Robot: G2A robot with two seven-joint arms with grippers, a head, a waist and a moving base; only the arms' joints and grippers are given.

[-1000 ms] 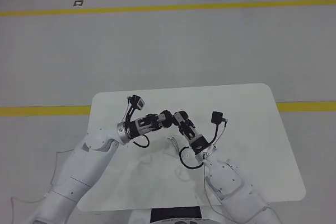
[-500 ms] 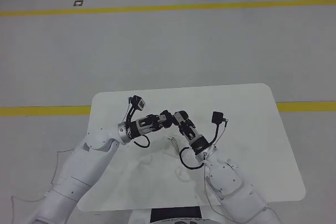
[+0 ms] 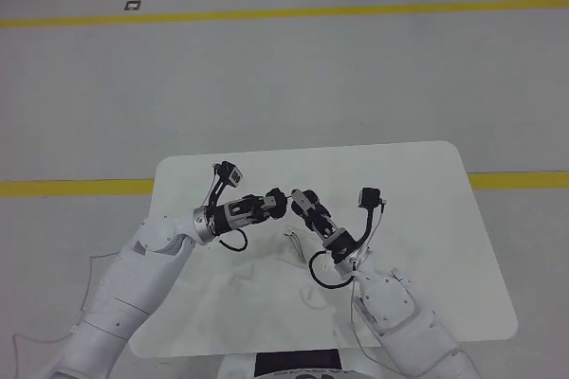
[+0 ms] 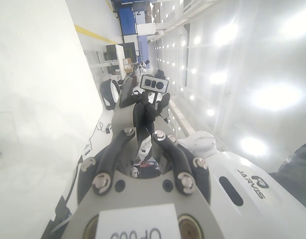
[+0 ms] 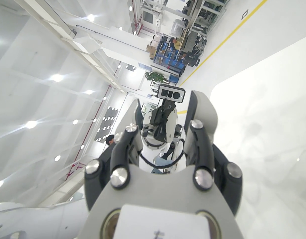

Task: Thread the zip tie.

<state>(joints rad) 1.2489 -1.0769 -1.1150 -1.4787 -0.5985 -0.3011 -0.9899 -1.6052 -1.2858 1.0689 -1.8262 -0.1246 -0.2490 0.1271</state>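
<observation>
A thin pale zip tie (image 3: 292,243) lies on the white table (image 3: 417,189), just nearer to me than the two grippers. My left gripper (image 3: 277,199) hovers above the table's middle with its fingers (image 4: 126,89) drawn close together, and they hold a thin dark zip tie between them. My right gripper (image 3: 296,200) faces it tip to tip across a small gap. Its fingers (image 5: 200,105) stand wide apart with nothing held. Each wrist view looks straight at the other arm's wrist camera (image 4: 154,84) (image 5: 171,94).
The table has rounded corners, and its far edge (image 3: 303,150) lies beyond the grippers. Bare surface stretches to the right (image 3: 436,256). A yellow floor line (image 3: 66,188) runs behind the table.
The two grippers were tip to tip and have drawn slightly apart, the left one pulling back to the left. The zip tie on the table has stayed where it was.
</observation>
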